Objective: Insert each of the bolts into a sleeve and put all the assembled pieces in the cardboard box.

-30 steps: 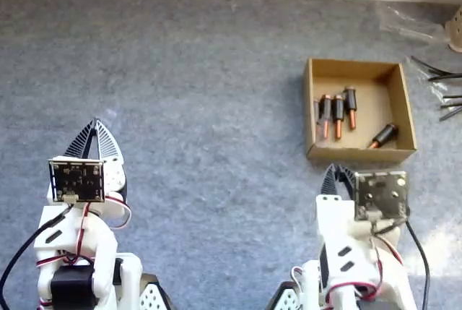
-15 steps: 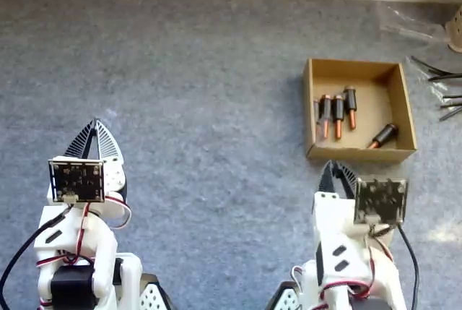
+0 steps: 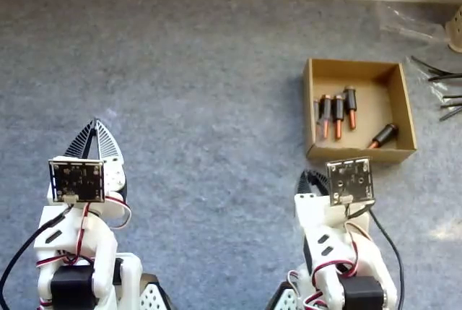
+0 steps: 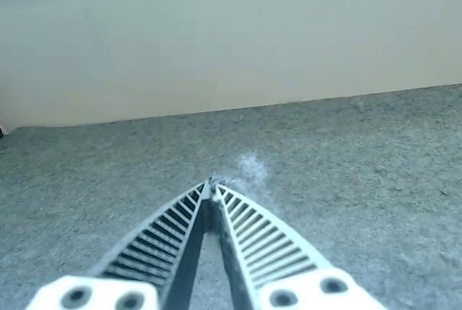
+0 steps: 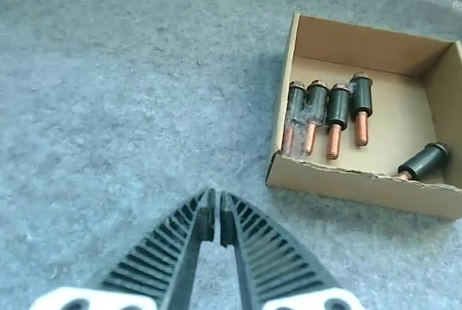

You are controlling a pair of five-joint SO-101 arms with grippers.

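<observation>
Brown cardboard box (image 5: 361, 183) holds five black-sleeved copper bolts (image 5: 338, 108) (four abreast, one apart); left gripper (image 4: 211, 188), right gripper (image 5: 215, 217): fingers together.

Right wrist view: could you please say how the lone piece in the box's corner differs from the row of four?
The lone piece lies slanted; the row of four lies parallel, side by side. The lone piece sits by the near wall of the cardboard box; the row sits nearer its middle. The row shows long copper shanks; the lone piece shows only a tip. All are dark sleeves on copper bolts, inside the box.
</observation>
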